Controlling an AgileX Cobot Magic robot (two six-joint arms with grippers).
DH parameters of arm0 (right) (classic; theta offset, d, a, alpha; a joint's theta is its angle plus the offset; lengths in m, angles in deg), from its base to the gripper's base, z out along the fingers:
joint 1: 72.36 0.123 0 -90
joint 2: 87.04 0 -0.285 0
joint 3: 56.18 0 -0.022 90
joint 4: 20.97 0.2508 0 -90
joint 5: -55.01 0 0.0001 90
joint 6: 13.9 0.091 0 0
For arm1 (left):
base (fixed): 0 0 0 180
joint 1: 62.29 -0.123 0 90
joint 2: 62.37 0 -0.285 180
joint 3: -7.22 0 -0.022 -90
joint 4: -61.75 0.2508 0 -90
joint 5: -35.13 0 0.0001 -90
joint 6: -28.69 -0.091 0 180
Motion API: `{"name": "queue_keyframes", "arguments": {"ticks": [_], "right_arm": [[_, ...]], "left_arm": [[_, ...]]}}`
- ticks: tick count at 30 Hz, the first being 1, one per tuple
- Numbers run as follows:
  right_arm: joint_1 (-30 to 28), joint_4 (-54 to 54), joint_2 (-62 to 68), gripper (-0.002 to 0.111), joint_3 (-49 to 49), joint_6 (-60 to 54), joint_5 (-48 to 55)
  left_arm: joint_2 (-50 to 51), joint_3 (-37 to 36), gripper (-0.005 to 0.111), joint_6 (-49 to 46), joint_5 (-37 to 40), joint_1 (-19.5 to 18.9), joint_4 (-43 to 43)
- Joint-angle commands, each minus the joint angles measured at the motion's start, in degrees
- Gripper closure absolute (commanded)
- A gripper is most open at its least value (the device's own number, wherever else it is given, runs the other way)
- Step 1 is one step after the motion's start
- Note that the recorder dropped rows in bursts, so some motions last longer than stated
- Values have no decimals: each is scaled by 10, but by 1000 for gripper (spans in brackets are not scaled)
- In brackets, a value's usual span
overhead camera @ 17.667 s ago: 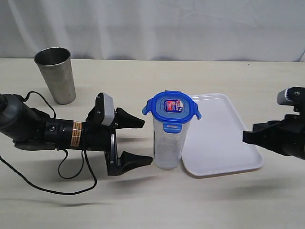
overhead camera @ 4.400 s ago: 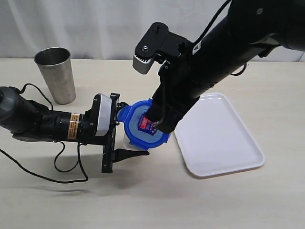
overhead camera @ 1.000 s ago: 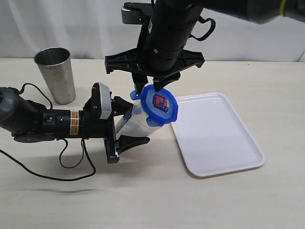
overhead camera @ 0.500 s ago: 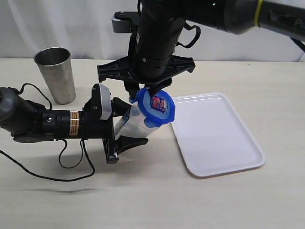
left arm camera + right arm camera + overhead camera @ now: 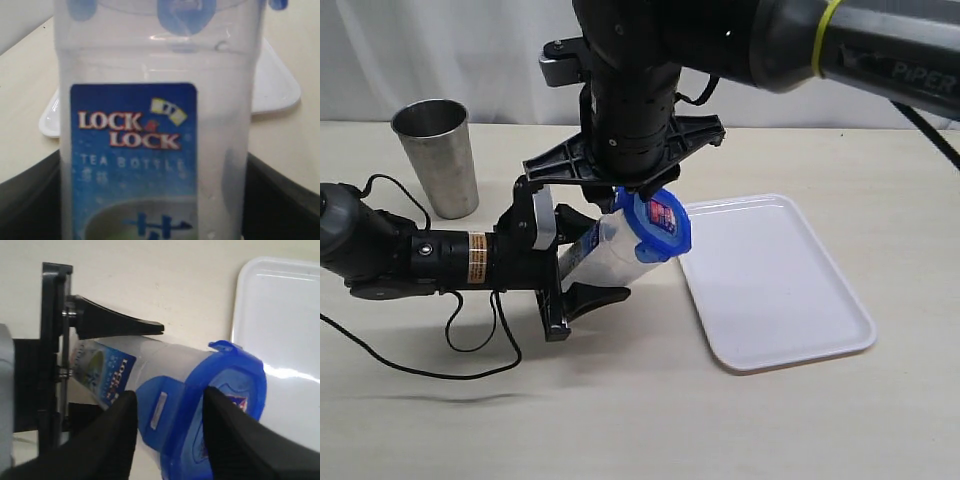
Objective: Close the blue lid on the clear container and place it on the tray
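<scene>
The clear container leans towards the tray, and my left gripper is shut on its body. Up close in the left wrist view, its blue label fills the space between the dark fingers. The blue lid sits on its mouth. My right gripper reaches down from above, open. Its fingers straddle the blue lid's rim and one tab. The tray lies flat on the table to the right.
A steel cup stands at the back left. The left arm's black cable loops over the table in front of it. The tray lies just beyond the lid.
The right arm has come to the left, so its fingers now sit around the lid's rim. The container stays tilted in the left gripper.
</scene>
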Motion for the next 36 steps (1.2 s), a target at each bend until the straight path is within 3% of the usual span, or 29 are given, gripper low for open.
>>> {"name": "queue_keyframes", "arguments": {"ticks": [1,5,12,21,25,28,30,33,36], "right_arm": [[9,34,32,74,16,-10,17],[18,36,32,83,11,-32,17],[18,34,11,83,-55,-87,17],[18,-30,-107,83,-51,-125,-4],[18,-57,-182,84,15,-129,-69],[18,-94,-263,84,128,-111,-168],[18,-120,-308,89,195,-91,-230],[18,-190,-378,104,296,-30,-311],[18,-250,-438,103,370,28,-361]], "left_arm": [[-6,3,107,0,-49,2,-1],[-6,3,107,0,-56,2,0],[-6,3,107,0,-57,2,4],[-6,3,107,0,-69,2,5],[-6,3,107,0,-102,2,5],[-6,3,107,0,-102,2,5],[-6,3,107,0,-102,2,5],[-6,3,107,0,-102,2,5],[-6,3,107,0,-102,2,5]]}}
